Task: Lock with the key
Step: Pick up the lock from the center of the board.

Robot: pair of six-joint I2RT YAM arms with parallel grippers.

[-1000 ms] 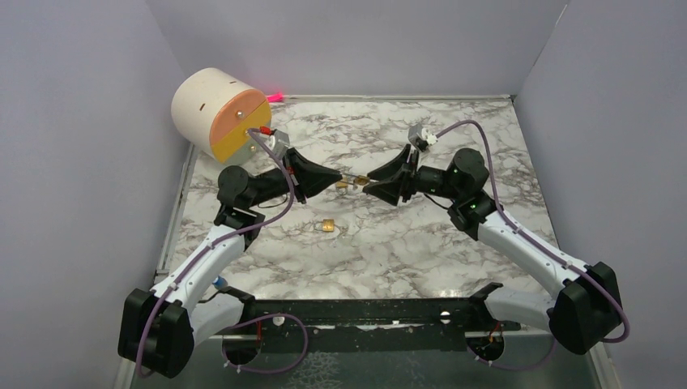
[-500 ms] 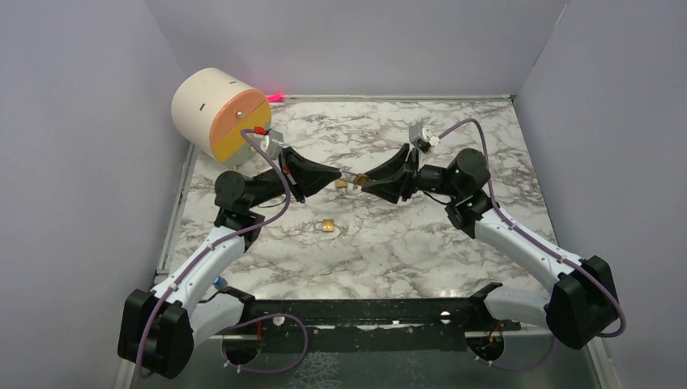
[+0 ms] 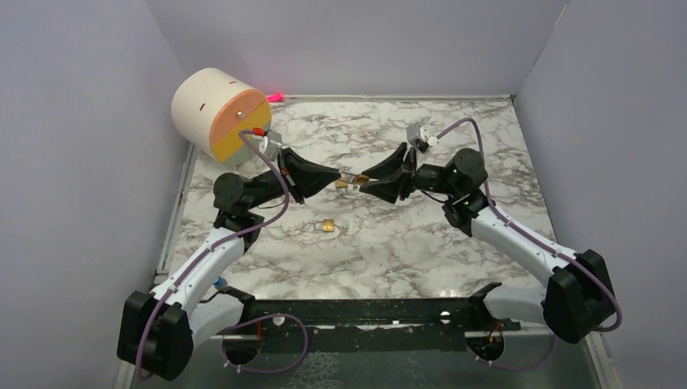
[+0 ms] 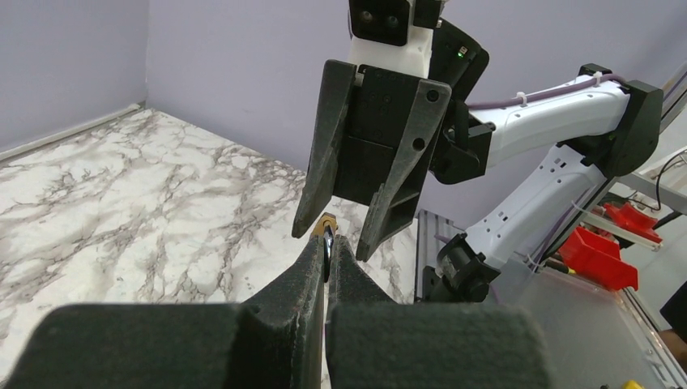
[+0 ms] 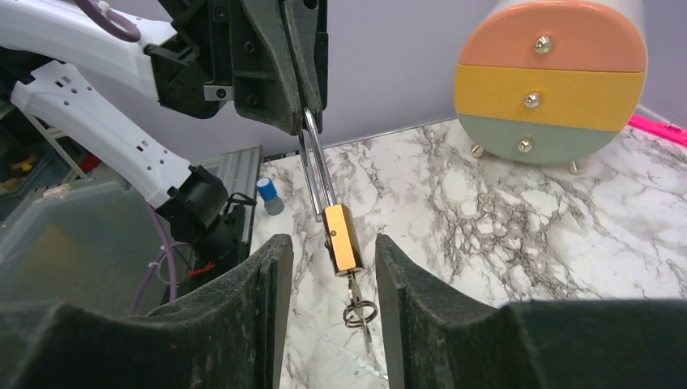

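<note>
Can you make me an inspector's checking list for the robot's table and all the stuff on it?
surface: grey-and-white marble table.
job's things: brass padlock held up in the air by its shackle; key with a ring sticking out of its bottom.
clutter: round drawer box at the back left; small brass piece lying on the marble; pink thing by the back wall.
tools: left tool shut on the shackle; right tool open, one finger on each side of the padlock body, not squeezing it.
cables: purple cable running along each arm.
surroundings: lilac walls on three sides; red bins beyond the table.
</note>
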